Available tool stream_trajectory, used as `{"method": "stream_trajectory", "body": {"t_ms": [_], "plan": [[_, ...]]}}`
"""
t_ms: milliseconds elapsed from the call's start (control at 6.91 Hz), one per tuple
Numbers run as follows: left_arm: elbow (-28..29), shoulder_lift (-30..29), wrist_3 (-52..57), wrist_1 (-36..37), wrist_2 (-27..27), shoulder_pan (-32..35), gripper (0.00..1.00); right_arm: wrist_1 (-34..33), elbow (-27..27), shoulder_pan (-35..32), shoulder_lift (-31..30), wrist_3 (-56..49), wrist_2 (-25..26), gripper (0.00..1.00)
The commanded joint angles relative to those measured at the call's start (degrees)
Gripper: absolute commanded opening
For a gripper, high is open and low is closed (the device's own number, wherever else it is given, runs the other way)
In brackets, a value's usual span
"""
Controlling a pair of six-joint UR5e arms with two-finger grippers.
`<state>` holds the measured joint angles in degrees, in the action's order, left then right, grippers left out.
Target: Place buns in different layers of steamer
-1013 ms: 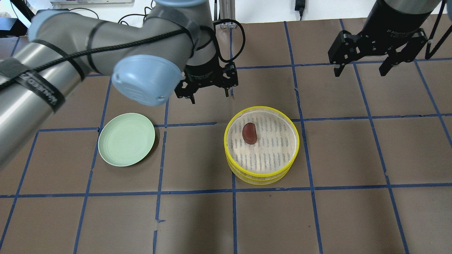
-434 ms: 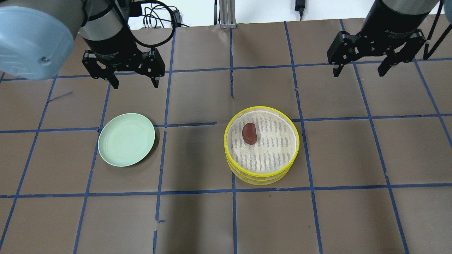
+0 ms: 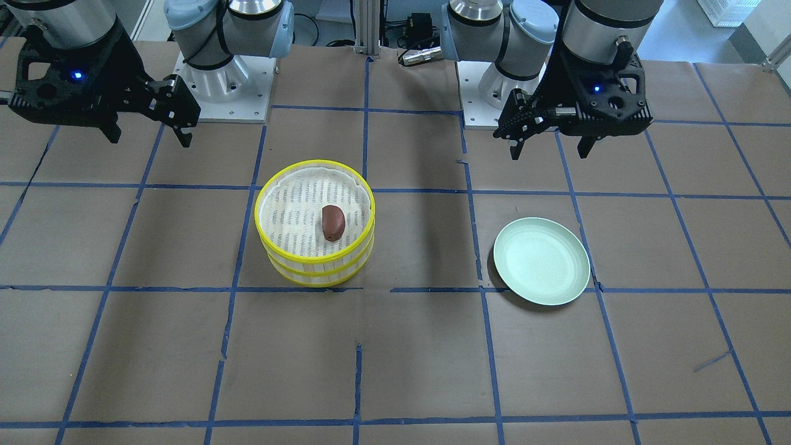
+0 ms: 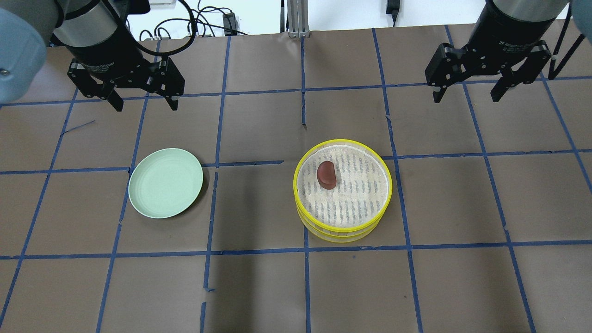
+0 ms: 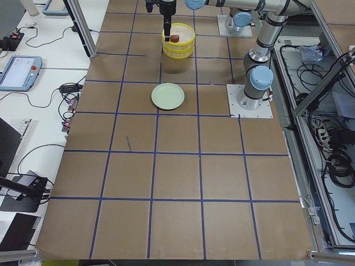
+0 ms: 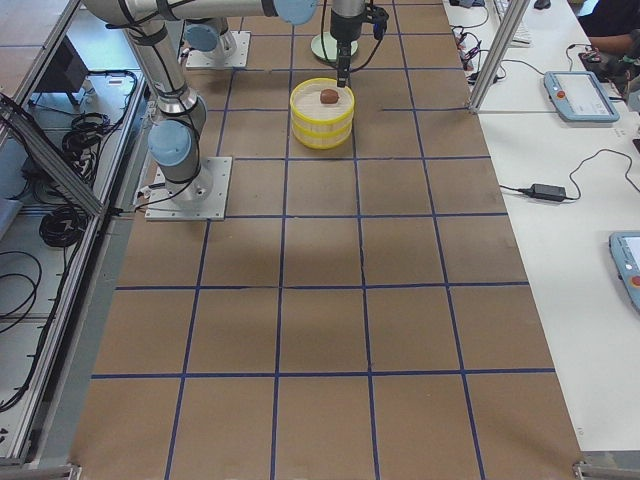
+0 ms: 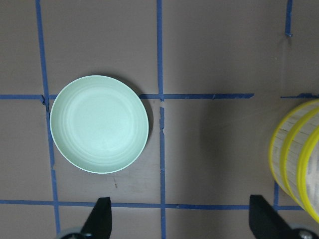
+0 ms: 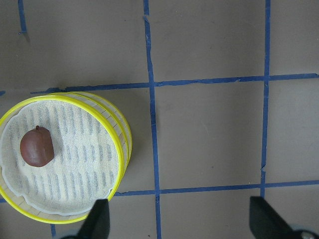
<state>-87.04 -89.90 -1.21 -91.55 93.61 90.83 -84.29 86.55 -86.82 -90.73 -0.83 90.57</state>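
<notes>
Two yellow-rimmed steamer layers (image 4: 343, 228) stand stacked at the table's middle, also in the front view (image 3: 314, 271). The dark reddish-brown bun (image 4: 327, 174) lies on the top layer's mesh floor, and shows in the right wrist view (image 8: 36, 146). The white bun is hidden or out of view. My left gripper (image 4: 143, 104) is open and empty, high above the table behind the plate. My right gripper (image 4: 465, 95) is open and empty, high at the back right, away from the steamer.
An empty pale green plate (image 4: 165, 182) lies left of the steamer, also in the left wrist view (image 7: 99, 123). Brown paper with blue tape lines covers the table. Robot bases (image 3: 225, 80) stand at the back edge.
My left arm has swung from just behind the steamer to the far left, behind the plate. My right gripper has barely moved. Bun and steamer are unchanged.
</notes>
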Motion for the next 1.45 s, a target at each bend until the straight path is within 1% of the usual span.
{"method": "stream_trajectory", "body": {"t_ms": [0,145,289,434,579,724,868,1013,1158,1303], "plan": [[-1.11,0.43,-0.37,0.49,0.08,0.39,1.00,-3.66,2.29,-0.54,-0.32,-0.22,0.40,1.00],[-2.51,0.25,-3.25,0.15,-0.52,0.57,1.00,-8.30,3.17,-0.55,-0.58,-0.05,-0.21,1.00],[-2.87,0.69,-7.71,-0.21,-0.88,0.57,1.00,-8.17,3.79,-0.46,-0.67,2.21,0.22,1.00],[-2.53,0.26,-7.41,-0.38,-0.97,0.92,1.00,-7.74,3.54,-0.55,-0.76,4.93,0.66,1.00],[-1.65,0.43,-7.32,-4.04,-2.27,1.79,1.00,-4.43,3.45,-0.72,-0.76,5.05,0.32,1.00],[-0.43,0.43,-7.15,-8.60,-3.85,2.50,1.00,-2.48,2.92,-0.72,-0.76,4.96,0.49,1.00],[-1.81,0.69,-7.58,-4.21,-4.13,3.46,1.00,-2.37,3.01,-0.72,-0.76,4.87,0.14,1.00],[-4.78,0.69,-11.93,6.54,-5.96,5.04,1.00,-3.24,3.18,-0.81,-0.76,4.96,-0.12,1.00],[-5.77,1.13,-15.81,7.95,-6.15,6.10,1.00,-3.42,3.36,-0.81,-0.76,4.96,-0.13,1.00],[-4.38,0.70,-14.80,7.70,-6.33,5.59,0.99,-4.73,3.36,-0.81,-0.76,5.14,-0.30,1.00]]}}
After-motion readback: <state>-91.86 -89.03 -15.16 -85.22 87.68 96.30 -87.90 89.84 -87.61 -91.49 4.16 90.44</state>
